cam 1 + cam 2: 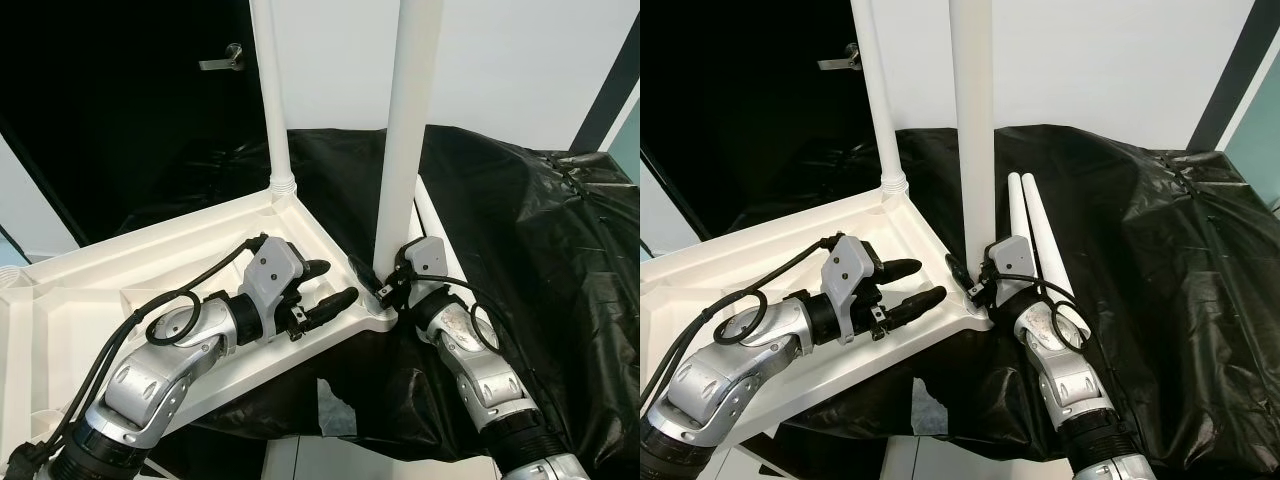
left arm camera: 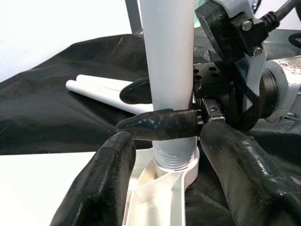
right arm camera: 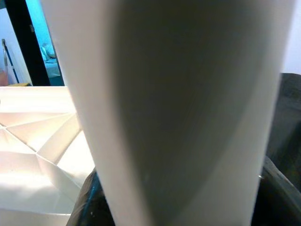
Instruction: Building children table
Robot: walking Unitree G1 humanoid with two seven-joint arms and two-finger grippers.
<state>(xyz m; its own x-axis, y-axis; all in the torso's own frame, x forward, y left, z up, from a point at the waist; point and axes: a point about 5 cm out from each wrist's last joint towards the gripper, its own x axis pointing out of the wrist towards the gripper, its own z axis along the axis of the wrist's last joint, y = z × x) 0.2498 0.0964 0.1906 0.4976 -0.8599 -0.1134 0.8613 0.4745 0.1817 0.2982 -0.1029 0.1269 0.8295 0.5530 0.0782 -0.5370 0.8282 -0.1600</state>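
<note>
Both arms are built of silver, segmented metal housings with ribbed black cuffs near the forearms. Black cables loop loosely along each arm. The left gripper has a grey wrist block with small screws and two long, glossy black fingers with rounded tips. The right gripper carries a similar grey block and black cabling.

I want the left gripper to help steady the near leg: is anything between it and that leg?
Yes, a finger of the right gripper. The left gripper, fingers open, faces the near leg across bare tabletop. The right gripper already clamps that leg just above its socket.
</note>
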